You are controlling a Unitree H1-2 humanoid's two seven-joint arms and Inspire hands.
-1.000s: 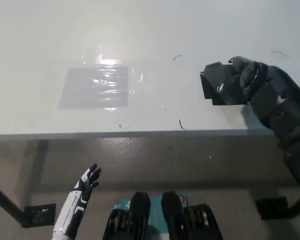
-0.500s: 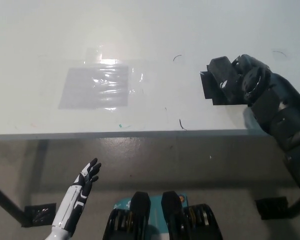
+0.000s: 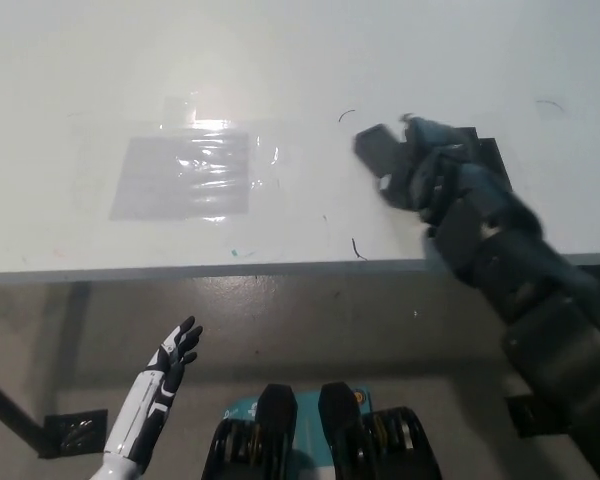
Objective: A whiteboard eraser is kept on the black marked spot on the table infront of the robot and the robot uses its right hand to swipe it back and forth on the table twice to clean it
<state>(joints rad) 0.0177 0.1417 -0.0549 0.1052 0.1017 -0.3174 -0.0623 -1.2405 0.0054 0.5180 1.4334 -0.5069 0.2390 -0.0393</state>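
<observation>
Down at the near left, below the table's edge, the white left robot hand (image 3: 176, 352) hangs idle with its fingers spread, grasping nothing, much as it did a moment ago.

On the table (image 3: 280, 60), left of centre, a shiny taped plastic sheet (image 3: 185, 175) lies flat and untouched. Between it and the working arm there are only a few small pen squiggles on the white surface.

The change is on the right. The black right robot hand (image 3: 420, 170), clenched on the eraser (image 3: 378, 150), has swept leftward across the table since half a second ago; the whole view has also shifted a little, but the hand's move is far bigger than that. The eraser now sits left of the black marked spot (image 3: 480, 150), which has been partly uncovered at the far side of the wrist. I read this as the outward stroke of a swipe, so the cleaning is underway rather than done.

There is clear white table leftward up to the plastic sheet, and plenty farther away. The near edge (image 3: 280, 268) runs close under the forearm, so a stroke drifting nearer could carry the eraser off it.
</observation>
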